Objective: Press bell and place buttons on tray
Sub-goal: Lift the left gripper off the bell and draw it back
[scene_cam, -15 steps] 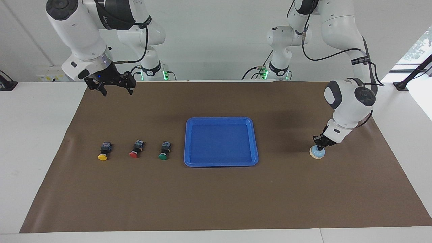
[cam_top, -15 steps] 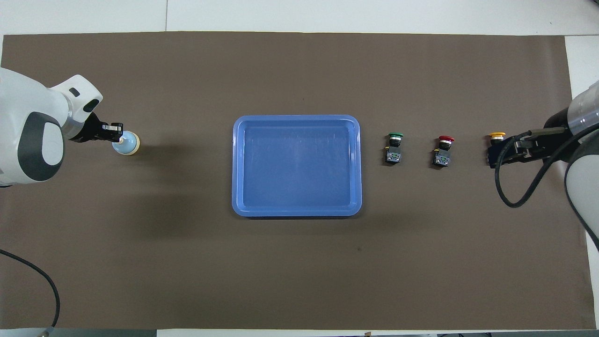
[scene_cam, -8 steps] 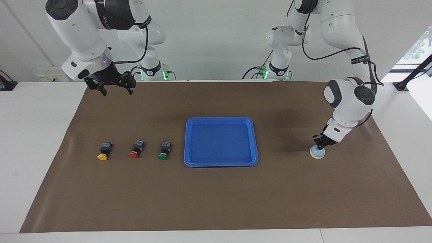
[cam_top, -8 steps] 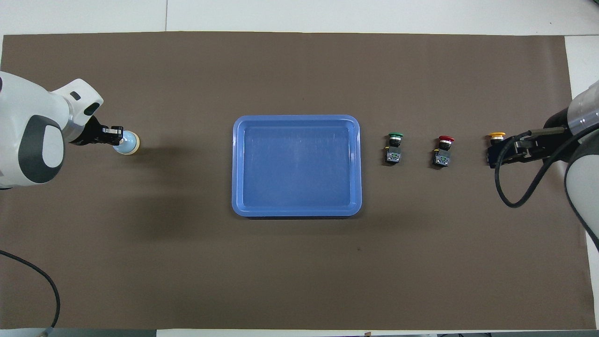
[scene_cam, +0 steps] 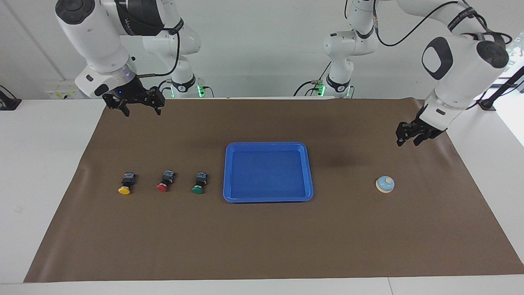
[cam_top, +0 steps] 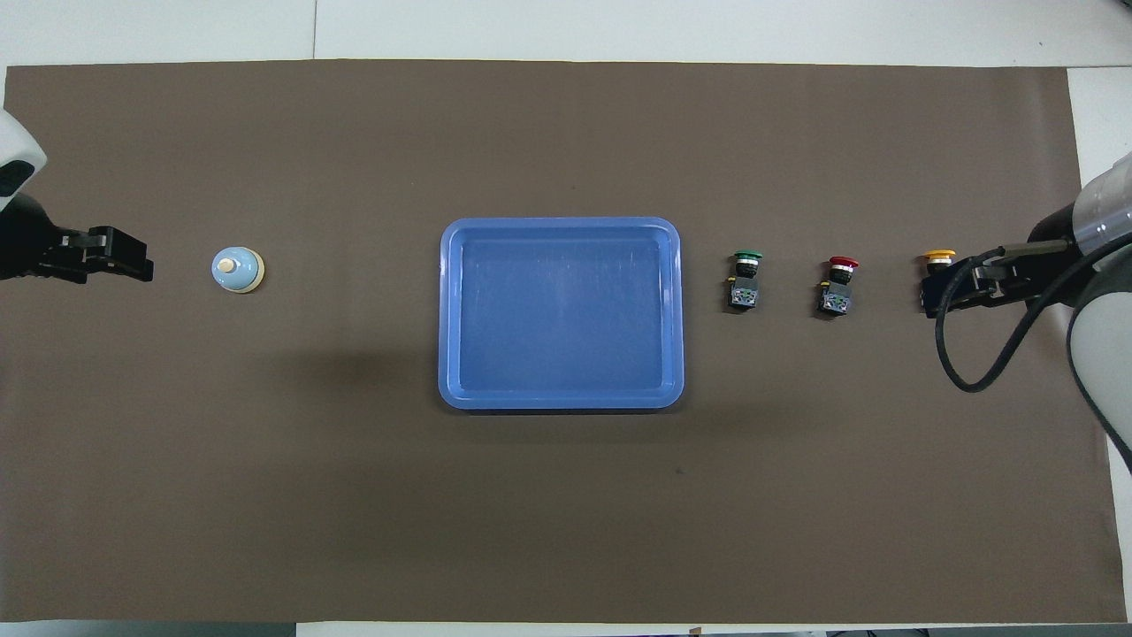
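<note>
blue bell is freed: your left gripper just lifted off, jaws parted; right gripper waits, jaws apart; buttons next

arm shells: shiny white, round and fat
joint caps: dark grey circles
grippers: left gripper and right gripper are black, each with two short fingers
small light: blue dot on the right gripper's black body
cables: thin black wires looping along both arms
bases: black rings with green lights
marking: dark band with white letters, maybe a name
</note>
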